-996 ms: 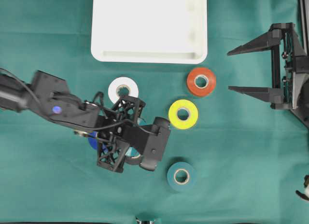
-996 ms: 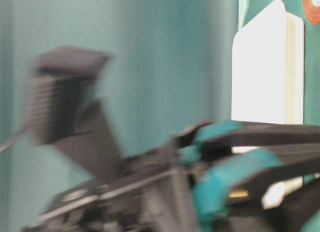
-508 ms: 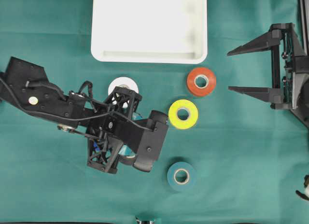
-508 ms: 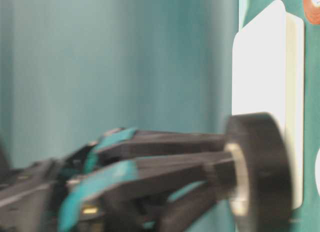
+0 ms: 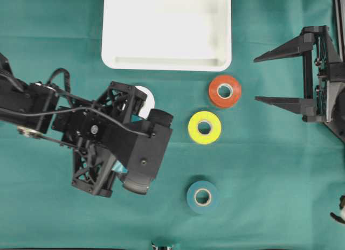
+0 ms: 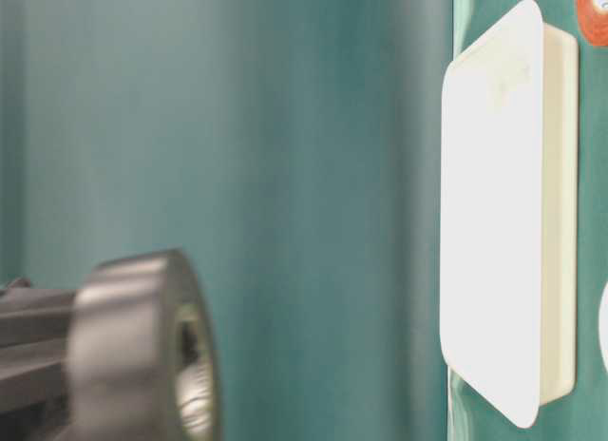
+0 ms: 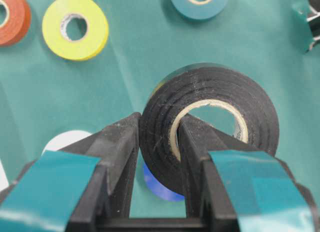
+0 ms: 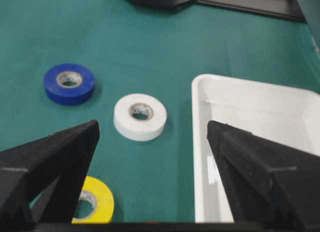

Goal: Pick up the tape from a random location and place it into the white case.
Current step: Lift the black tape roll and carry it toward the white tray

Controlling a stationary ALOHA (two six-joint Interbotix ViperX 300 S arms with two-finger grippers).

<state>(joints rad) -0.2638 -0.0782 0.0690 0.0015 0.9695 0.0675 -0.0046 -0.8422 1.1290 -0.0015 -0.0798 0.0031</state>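
Left gripper (image 7: 157,157) has its fingers (image 7: 117,157) clenched on the black tape (image 7: 210,127), roll standing on edge, lifted off the table (image 5: 269,169). The white case (image 5: 167,61) sits up and right of it in the overhead view, but the right arm's the near one; the right gripper (image 5: 275,80) just hangs wide open off to the side.

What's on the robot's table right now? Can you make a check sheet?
Surface: green cloth, lightly wrinkled.
Job's things: black tape lifted off the cloth; white case holds nothing.
Clutter: red roll, yellow roll, teal roll, white roll, blue roll, all lying flat on the cloth.
Grippers: left gripper fingers pinch the black tape's wall, one inside the core; right gripper open, holding nothing.
Cables: black wires on the left arm.
Surroundings: nothing seen.
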